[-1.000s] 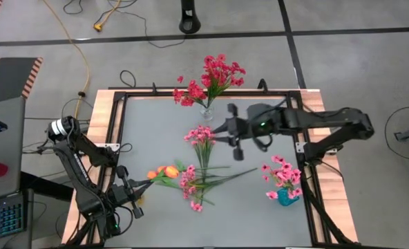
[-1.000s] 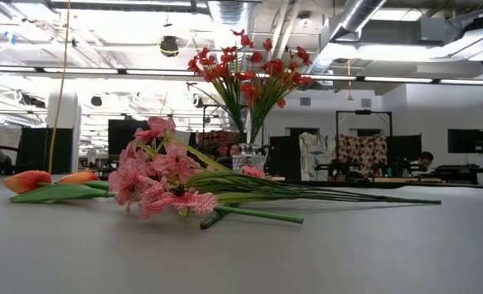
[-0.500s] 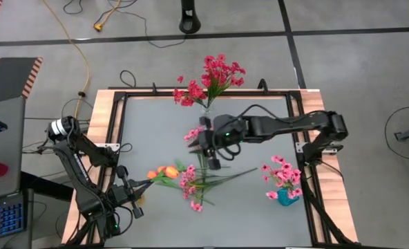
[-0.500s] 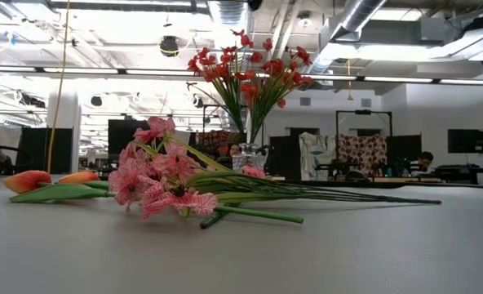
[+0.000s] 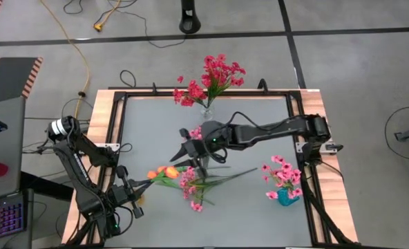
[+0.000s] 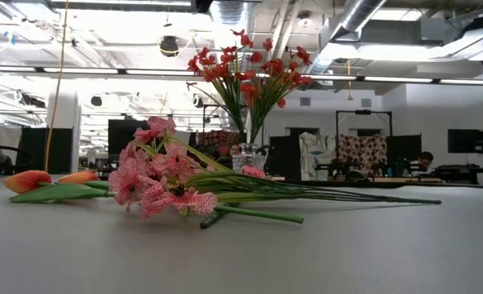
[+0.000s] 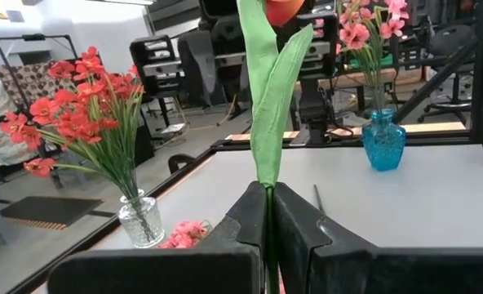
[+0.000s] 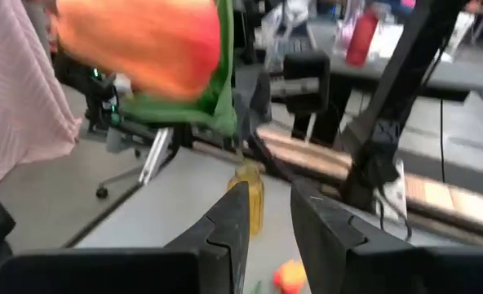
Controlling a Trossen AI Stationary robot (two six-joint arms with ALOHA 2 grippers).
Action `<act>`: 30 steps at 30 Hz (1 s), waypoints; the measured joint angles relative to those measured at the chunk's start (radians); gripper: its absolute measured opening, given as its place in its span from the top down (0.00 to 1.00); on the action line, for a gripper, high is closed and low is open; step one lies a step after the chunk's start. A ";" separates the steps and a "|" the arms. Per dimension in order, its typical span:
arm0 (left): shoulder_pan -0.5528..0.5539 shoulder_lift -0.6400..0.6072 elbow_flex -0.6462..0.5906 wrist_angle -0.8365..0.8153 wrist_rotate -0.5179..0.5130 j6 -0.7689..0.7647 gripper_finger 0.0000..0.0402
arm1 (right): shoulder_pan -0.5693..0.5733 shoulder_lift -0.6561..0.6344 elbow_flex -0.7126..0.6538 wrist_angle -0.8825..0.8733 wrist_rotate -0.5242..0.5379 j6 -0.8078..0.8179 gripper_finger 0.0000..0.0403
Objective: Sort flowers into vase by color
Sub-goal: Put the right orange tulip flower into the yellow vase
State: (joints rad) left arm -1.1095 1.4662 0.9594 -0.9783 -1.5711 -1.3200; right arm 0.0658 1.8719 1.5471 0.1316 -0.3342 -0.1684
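High view, table: a grey table [image 5: 142,131] in a dark frame with wooden edges.
High view, right hand: the right hand [image 5: 192,150] reaches to mid-table from the right side, its fingers apart and holding nothing, right over the loose flowers.
High view, loose flowers: pink sprays [image 5: 189,183] lie just near of that hand, stems fanning right; a little more pink [image 5: 196,131] peeks out at the hand's far edge.
High view, orange buds: the orange tulips [image 5: 164,170] lie left of the pink sprays, just near-left of the right hand.
High view, left hand: the left hand [image 5: 144,185] sits at the near-left corner, fingers together on the tulip stem (only the tips show from above).
High view, vases: red flowers [image 5: 215,79] stand in a clear vase [image 5: 206,113] at the far edge; pink flowers [image 5: 282,173] stand in a blue vase [image 5: 286,197] near right.

Low view, flowers: pink sprays [image 6: 156,184] lie flat on the table with green stems [image 6: 307,193] running right, tulips [image 6: 46,180] to their left, the red bunch [image 6: 250,73] upright behind; neither hand shows here.

Left wrist view, hand: fingers [image 7: 294,229] pressed together on a green tulip stem [image 7: 266,106] that rises straight out of the grip.
Left wrist view, beyond: the clear vase [image 7: 141,220] of red flowers and the blue vase [image 7: 383,140] stand well apart across the table.

Right wrist view, hand: fingers [image 8: 229,224] stand apart with nothing between them (picture blurred).
Right wrist view, flowers: an orange tulip [image 8: 144,41] looms just ahead of the fingers, a pink cloth hanging in the background.
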 joint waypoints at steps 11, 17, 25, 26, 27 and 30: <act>0.000 0.000 0.000 0.001 0.000 0.017 1.00 | 0.005 0.016 0.000 0.127 -0.092 -0.043 0.71; 0.000 0.000 0.000 0.004 0.000 0.016 1.00 | 0.026 0.030 0.000 0.182 -0.090 -0.099 0.71; 0.000 0.000 0.000 0.004 0.000 0.016 1.00 | 0.035 0.072 0.000 0.263 -0.085 -0.108 0.71; 0.000 0.000 0.000 0.005 0.000 0.016 1.00 | 0.035 0.076 0.000 0.278 -0.083 -0.098 0.71; 0.000 0.000 0.000 0.004 0.000 0.016 1.00 | 0.035 0.077 0.000 0.285 -0.082 -0.089 0.71; 0.000 0.000 0.000 0.005 0.000 0.016 1.00 | 0.035 0.080 0.000 0.289 -0.081 -0.091 0.71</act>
State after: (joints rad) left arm -1.1095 1.4662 0.9596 -0.9738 -1.5715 -1.3045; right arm 0.1005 1.9514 1.5471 0.4205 -0.4149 -0.2596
